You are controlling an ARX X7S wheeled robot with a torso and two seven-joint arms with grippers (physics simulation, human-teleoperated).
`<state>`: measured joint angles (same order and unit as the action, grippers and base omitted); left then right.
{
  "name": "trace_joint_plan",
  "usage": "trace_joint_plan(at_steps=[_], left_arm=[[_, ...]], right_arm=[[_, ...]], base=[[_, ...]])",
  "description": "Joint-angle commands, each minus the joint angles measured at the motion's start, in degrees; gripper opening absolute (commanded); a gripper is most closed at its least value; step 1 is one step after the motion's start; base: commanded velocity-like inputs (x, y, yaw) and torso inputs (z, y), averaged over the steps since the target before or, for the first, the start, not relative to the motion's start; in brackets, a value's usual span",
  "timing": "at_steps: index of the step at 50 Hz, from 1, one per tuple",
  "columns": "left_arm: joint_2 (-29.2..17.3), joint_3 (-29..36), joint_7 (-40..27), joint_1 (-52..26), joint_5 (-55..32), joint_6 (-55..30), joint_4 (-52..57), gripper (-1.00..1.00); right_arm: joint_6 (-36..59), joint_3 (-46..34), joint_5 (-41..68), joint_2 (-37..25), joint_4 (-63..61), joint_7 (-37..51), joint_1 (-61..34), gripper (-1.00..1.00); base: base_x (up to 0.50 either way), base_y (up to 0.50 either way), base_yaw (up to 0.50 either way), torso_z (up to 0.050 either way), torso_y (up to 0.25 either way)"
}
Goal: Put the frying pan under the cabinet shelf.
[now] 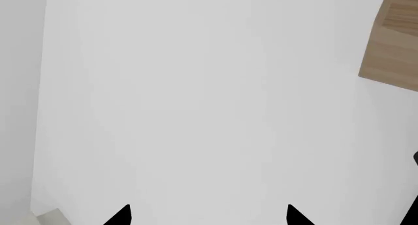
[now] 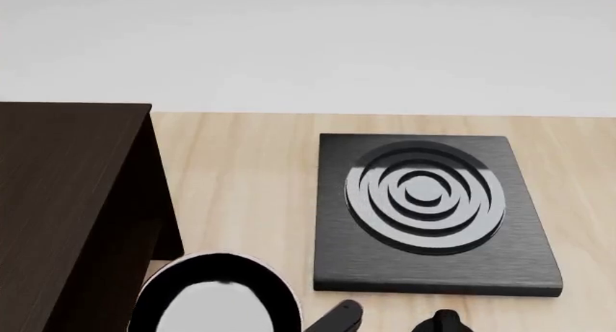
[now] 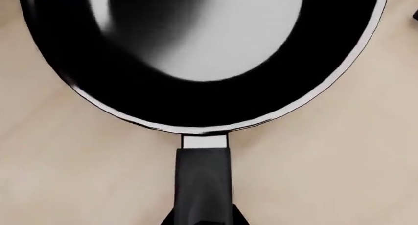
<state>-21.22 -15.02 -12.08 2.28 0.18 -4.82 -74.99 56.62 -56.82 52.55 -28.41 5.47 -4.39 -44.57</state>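
Pan (image 2: 216,296) lying flat on the desk (image 2: 250,180) at its near edge, glossy inside facing up, thin silvery rim all round. Rim just in front of the far right corner of the cabinet (image 2: 68,202); touching or a hair apart, cannot tell. Not under the cabinet top. Handle (image 2: 335,319) running from the rim toward the right and the near edge, cut off by the bottom of the head view.

From the right wrist, pan (image 3: 202,54) filling most of the view, handle (image 3: 203,181) joined to it by a short silvery neck. Right gripper (image 3: 203,221) sitting at the handle, dark tips showing on either side of it at the very edge of the view; clamped or merely close around it, cannot tell.

Cabinet dark brown, flat-topped, with a straight side panel, standing at the left part of the desk and cut off by the view's left edge. Burner (image 2: 428,211), square and black with concentric silver rings, flat on the desk well right of the cabinet and just beyond the handle. White wall (image 2: 308,50) along the far edge.

Left gripper (image 1: 209,216) seen only in its own view: two black tips spread wide apart, nothing between them, facing a plain white surface, with a corner of light wood (image 1: 395,44) at one side.
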Motion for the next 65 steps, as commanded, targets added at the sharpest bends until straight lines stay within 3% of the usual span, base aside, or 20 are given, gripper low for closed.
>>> trace_joint_plan(at_steps=[1, 10, 12, 20, 39, 49, 65], left_arm=[[0.0, 0.0, 0.0, 0.0, 0.0, 0.0, 0.0, 1.0], [0.0, 0.0, 0.0, 0.0, 0.0, 0.0, 0.0, 1.0], [0.0, 0.0, 0.0, 0.0, 0.0, 0.0, 0.0, 1.0], [0.0, 0.0, 0.0, 0.0, 0.0, 0.0, 0.0, 1.0], [0.0, 0.0, 0.0, 0.0, 0.0, 0.0, 0.0, 1.0], [0.0, 0.0, 0.0, 0.0, 0.0, 0.0, 0.0, 1.0], [0.0, 0.0, 0.0, 0.0, 0.0, 0.0, 0.0, 1.0]], right_arm=[[7.0, 5.62, 15.08, 1.11, -7.27, 4.8, 0.38, -1.0], [14.2, 14.94, 34.93, 0.9, -12.0, 22.4, -0.29, -1.0], [16.11, 16.08, 47.12, 0.65, -12.84, 33.72, -2.16, -1.0], [14.78, 13.61, 61.56, 2.48, -17.75, 48.82, -7.13, -1.0], [15.77, 10.34, 39.62, 9.79, -8.15, 24.65, -11.14, -1.0], [5.88, 4.84, 24.58, 13.57, 0.55, 3.24, -9.34, -1.0], [-9.68, 0.37, 13.26, 21.81, 21.4, -17.61, -7.92, -1.0]], base=[[0.0, 0.0, 0.0, 0.0, 0.0], [0.0, 0.0, 0.0, 0.0, 0.0], [0.0, 0.0, 0.0, 0.0, 0.0], [0.0, 0.0, 0.0, 0.0, 0.0], [0.0, 0.0, 0.0, 0.0, 0.002], [0.0, 0.0, 0.01, 0.0, 0.001], [0.0, 0.01, 0.01, 0.0, 0.0]])
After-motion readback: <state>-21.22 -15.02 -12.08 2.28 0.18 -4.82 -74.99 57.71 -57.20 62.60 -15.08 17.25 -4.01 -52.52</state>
